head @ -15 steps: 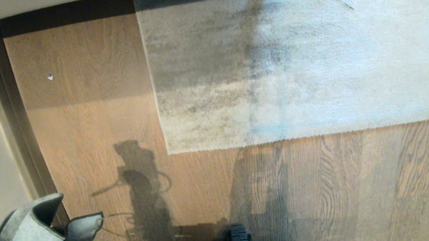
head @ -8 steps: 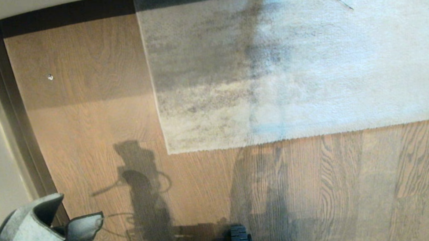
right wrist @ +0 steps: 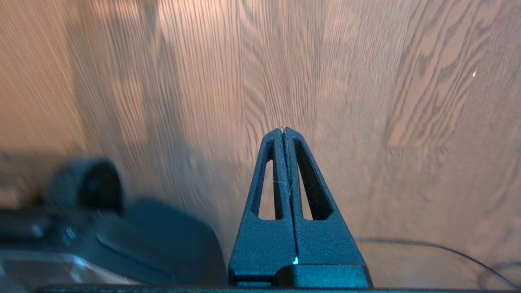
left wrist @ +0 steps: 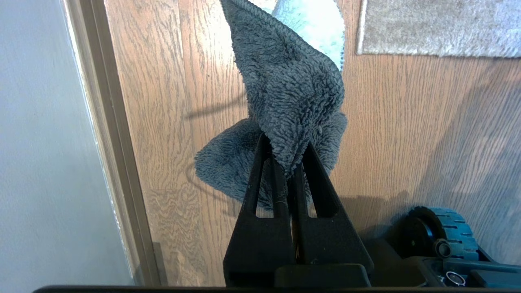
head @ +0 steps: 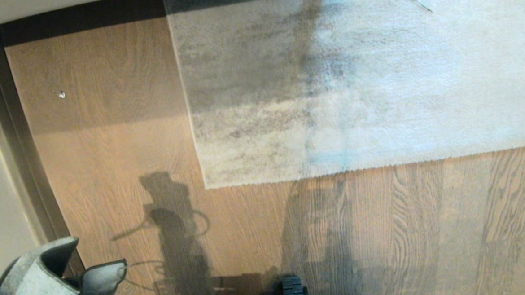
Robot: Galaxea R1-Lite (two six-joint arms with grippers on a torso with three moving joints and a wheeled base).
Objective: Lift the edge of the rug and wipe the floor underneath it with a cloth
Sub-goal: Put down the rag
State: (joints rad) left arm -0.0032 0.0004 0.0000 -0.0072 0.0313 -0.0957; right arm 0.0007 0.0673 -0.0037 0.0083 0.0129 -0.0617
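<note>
Across the three head views almost nothing differed: the rug (head: 331, 81) lay flat as before, its near corner (head: 207, 185) and rug edge (head: 358, 168) pressed to the floor (head: 110, 151), and the cloth (head: 40, 285) hung in the same spot, well short of that corner and close to the dark skirting strip (head: 24, 146). The one hint of change was the streaked right wrist view, which suggested that arm had been moving.

The left gripper (left wrist: 285, 152) was clenched on a fold of the cloth (left wrist: 285, 81), which stood up between its fingers above bare floor, with the rug corner (left wrist: 362, 51) further off. The right gripper (right wrist: 283, 130) was pressed fully closed with nothing between its fingers, over plain planks (right wrist: 366, 101) and beside the robot's wheeled base (right wrist: 101, 228); no rug showed in its view.

Judging by this, the task had not properly begun or had returned to rest: the edge was not lifted and the boards beneath it were covered. The empty right gripper would probably need to open and reach the rug's corner, while the cloth waited ready.
</note>
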